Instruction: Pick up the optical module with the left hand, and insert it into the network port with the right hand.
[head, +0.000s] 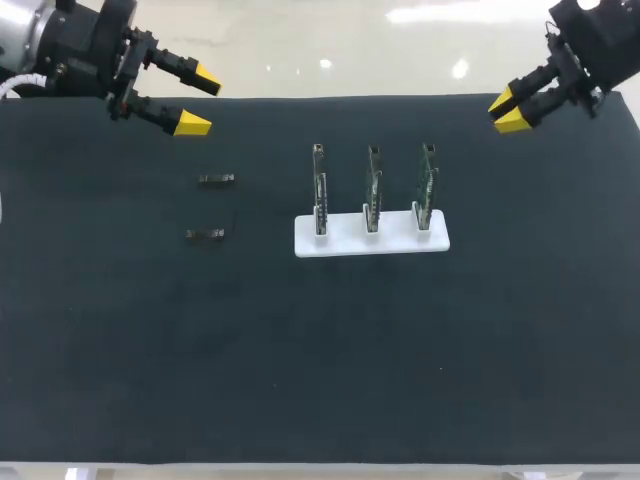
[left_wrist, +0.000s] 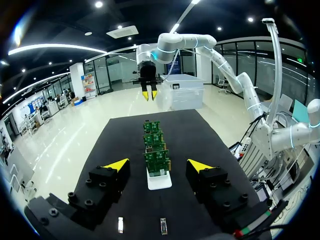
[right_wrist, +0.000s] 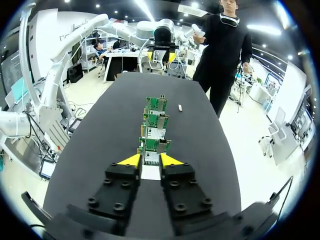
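Optical module (head: 217, 179), left of centre; my left gripper (head: 200, 101), upper left, spread wide; my right gripper (head: 508, 111), upper right, narrowly parted.

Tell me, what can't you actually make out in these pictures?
- Network ports on the circuit boards: too small in the head view; in both wrist views the boards line up, the nearer partly hiding those behind.
- Optical modules: tiny in every view, details unreadable; the right wrist view shows just one.
- Left tool and right tool: their arms are cut off by the head view's edges.
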